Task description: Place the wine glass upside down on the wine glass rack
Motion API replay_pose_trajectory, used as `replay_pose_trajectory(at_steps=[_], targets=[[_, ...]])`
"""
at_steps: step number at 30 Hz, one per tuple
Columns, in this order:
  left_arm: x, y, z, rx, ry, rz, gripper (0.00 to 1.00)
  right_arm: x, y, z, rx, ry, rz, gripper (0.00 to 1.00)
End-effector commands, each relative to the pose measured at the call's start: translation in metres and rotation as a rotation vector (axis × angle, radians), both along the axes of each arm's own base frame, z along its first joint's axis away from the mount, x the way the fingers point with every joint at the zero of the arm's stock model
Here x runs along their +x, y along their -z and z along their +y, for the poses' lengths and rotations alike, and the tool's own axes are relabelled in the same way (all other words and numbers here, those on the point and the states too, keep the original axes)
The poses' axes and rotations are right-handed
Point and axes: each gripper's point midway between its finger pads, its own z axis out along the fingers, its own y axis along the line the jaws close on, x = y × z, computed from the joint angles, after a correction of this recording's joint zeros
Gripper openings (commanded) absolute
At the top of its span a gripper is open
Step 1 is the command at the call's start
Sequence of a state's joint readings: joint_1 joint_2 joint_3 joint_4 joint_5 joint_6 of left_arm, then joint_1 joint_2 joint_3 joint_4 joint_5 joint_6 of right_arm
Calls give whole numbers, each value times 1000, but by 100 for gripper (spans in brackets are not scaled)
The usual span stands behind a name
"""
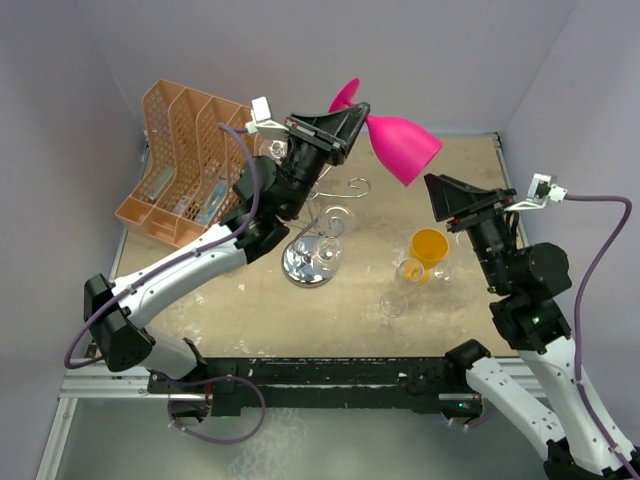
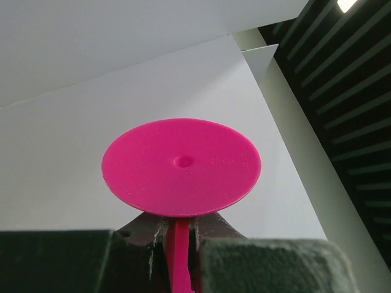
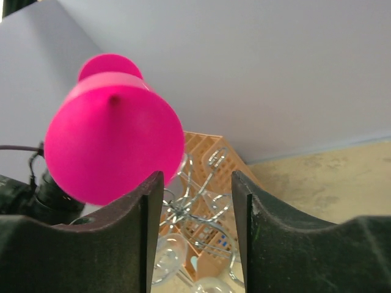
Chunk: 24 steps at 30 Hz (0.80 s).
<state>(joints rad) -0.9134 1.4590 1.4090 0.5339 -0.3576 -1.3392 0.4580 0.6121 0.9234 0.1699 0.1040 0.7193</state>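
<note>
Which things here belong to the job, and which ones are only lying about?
For the job: pink wine glass, wire rack, left gripper holding the glass stem.
Lying about: orange file organizer, yellow cup, clear glass beside it.

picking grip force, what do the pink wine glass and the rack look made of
The pink wine glass is probably moulded plastic: opaque, satin finish, with a small moulding dimple at the centre of its foot. The wine glass rack looks like chromed metal wire, with mirror-bright glints on its round base.
</note>
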Motion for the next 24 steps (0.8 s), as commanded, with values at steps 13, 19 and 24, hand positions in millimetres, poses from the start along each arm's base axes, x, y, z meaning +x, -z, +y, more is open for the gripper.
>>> replay_pose_trajectory(at_steps=[13, 19, 24], targets=[[0, -19, 9, 344, -158, -321, 0, -37, -48, -47, 14, 142, 40, 55], [-11, -19, -7, 483, -189, -477, 0, -44, -79, -16, 71, -41, 66, 55], [-27, -18, -26, 647, -205, -653, 0, -40, -91, 11, 97, -175, 88, 56]])
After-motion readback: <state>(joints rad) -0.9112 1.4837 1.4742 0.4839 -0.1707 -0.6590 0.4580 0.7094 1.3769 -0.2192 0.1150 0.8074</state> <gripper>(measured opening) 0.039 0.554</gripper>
